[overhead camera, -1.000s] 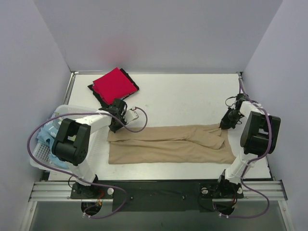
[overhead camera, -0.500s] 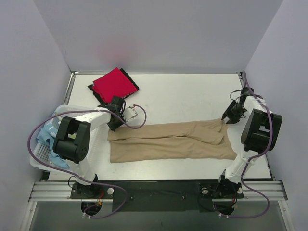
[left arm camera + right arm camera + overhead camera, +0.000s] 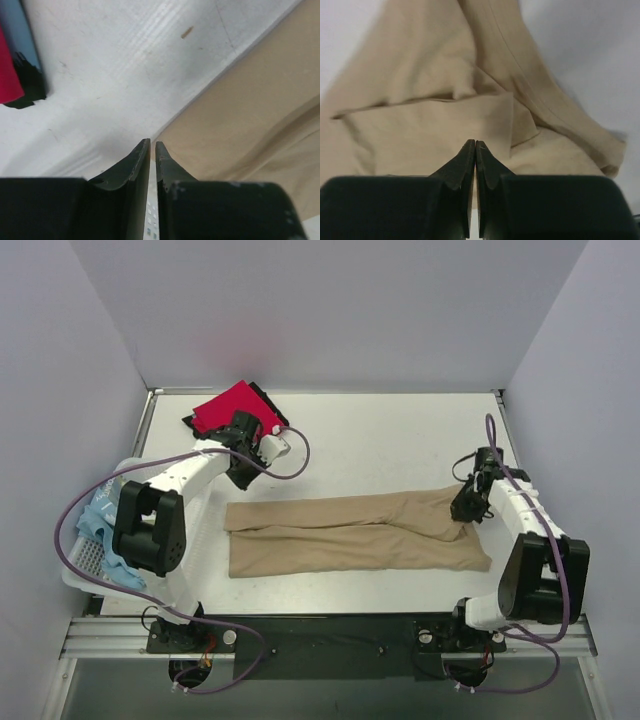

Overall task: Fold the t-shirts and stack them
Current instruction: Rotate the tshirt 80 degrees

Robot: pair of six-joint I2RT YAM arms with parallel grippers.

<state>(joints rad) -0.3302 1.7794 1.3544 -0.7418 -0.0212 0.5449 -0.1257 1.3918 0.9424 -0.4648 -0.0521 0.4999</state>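
Observation:
The tan-beige pair of trousers (image 3: 350, 535) lies flat across the near table, folded into a long strip. It also shows in the left wrist view (image 3: 260, 110) and the right wrist view (image 3: 430, 120). My left gripper (image 3: 240, 475) is shut and empty, just behind the trousers' far-left corner, its tips (image 3: 150, 143) over bare table. My right gripper (image 3: 463, 510) is shut, its tips (image 3: 473, 143) just above the creased right end of the trousers; no cloth shows between the jaws. A folded red t-shirt (image 3: 235, 412) rests on a folded black one (image 3: 268, 400) at the back left.
A white mesh basket (image 3: 85, 565) stands at the left table edge with light blue shirts (image 3: 95, 515) in it. The left arm's purple cable (image 3: 290, 465) loops over the table near the red shirt. Walls close the left, back and right sides.
My left gripper has moved back from the trousers' far-left corner toward the red shirt. My right gripper has lifted a little over the trousers' right end.

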